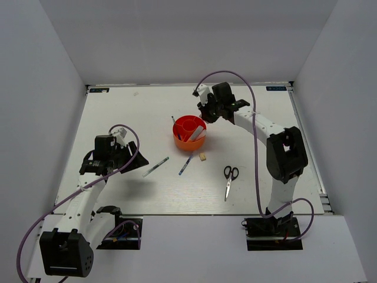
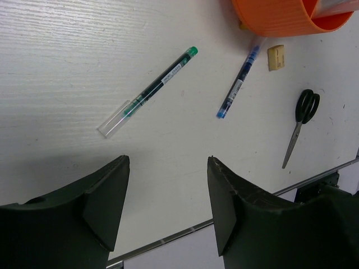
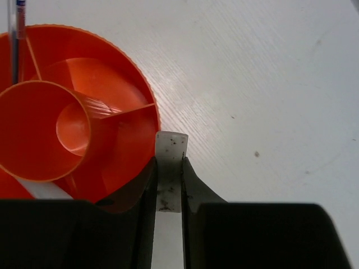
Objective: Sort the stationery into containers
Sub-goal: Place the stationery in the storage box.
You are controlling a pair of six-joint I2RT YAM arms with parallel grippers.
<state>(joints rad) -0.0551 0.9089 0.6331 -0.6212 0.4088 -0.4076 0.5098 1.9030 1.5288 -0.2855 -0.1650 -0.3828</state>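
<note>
Black-handled silver scissors lay nearest on the white worktop, to the near right of the round orange-red plastic organizer. Farther in, a green-capped clear pen lay to the organizer's near left, with a thin blue pen and a small beige eraser block just beside its near wall. Well left of the organizer the left tool hung above the worktop with fingers wide apart. Just beside the organizer's far-right rim the right tool was clamped on a pale, speckled flat block.
</note>
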